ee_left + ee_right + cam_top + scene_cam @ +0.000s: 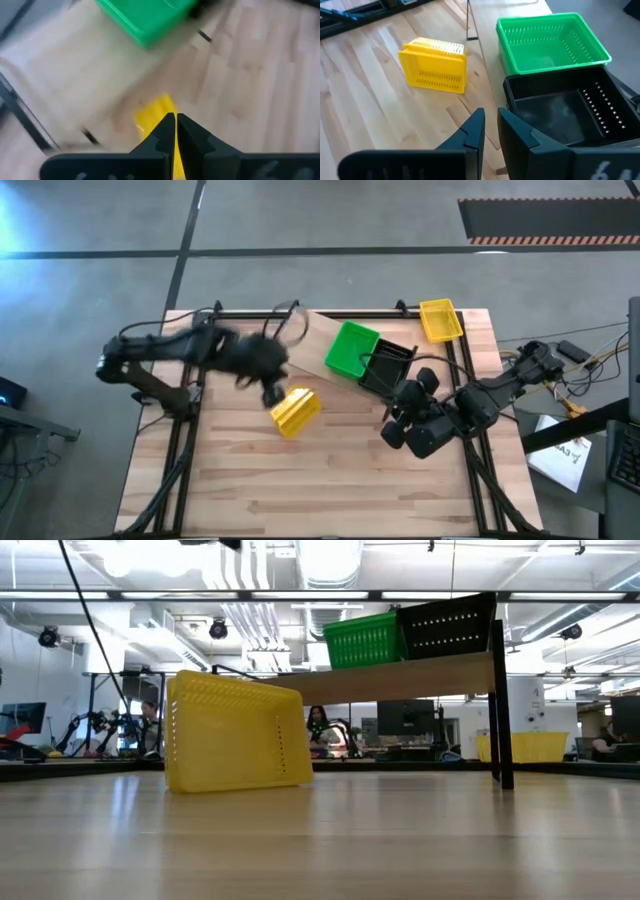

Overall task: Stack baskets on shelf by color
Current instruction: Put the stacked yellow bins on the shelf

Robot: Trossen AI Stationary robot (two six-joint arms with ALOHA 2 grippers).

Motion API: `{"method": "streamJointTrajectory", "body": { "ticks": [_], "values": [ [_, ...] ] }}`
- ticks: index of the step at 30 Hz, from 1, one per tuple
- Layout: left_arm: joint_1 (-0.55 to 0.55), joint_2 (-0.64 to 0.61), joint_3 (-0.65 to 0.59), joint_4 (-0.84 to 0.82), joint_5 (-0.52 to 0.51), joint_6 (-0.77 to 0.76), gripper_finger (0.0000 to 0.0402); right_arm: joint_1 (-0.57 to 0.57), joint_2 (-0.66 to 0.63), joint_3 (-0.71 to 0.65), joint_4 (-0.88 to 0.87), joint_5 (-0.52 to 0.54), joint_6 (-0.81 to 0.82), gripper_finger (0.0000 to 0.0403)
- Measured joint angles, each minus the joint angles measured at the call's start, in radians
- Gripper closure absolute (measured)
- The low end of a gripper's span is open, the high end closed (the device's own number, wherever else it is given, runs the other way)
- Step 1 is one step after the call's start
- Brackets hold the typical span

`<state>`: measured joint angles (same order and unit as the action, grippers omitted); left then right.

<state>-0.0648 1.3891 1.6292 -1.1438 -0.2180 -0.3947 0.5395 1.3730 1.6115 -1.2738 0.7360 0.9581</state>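
On the shelf [318,340] a green basket [351,348] and a black basket [387,366] already sit side by side, so the step in hand looks like fetching the yellow basket [295,411], which lies tipped on its side on the desk [330,480] just in front of the shelf. The left pincer [268,393], fingers pressed together and empty, hovers beside it and must spread to grip its rim; a second yellow basket [441,320] waits beyond the shelf's far end. The right pincer [490,131], nearly closed and holding nothing, hangs near the black basket, crowding that end of the shelf.
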Motion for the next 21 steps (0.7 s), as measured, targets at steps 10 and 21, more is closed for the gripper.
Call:
{"method": "streamJointTrajectory", "body": {
  "ticks": [10, 21],
  "values": [
    [-0.325, -0.049, -0.313, 0.514, -0.036, -0.276, 0.0350, 0.034, -0.006, 0.000, 0.000, 0.127, -0.081, 0.0360],
    [-0.330, 0.130, -0.354, 0.502, -0.256, -0.015, 0.0187, 0.037, -0.032, 0.000, -0.013, 0.121, -0.148, 0.0360]
  ]
}}
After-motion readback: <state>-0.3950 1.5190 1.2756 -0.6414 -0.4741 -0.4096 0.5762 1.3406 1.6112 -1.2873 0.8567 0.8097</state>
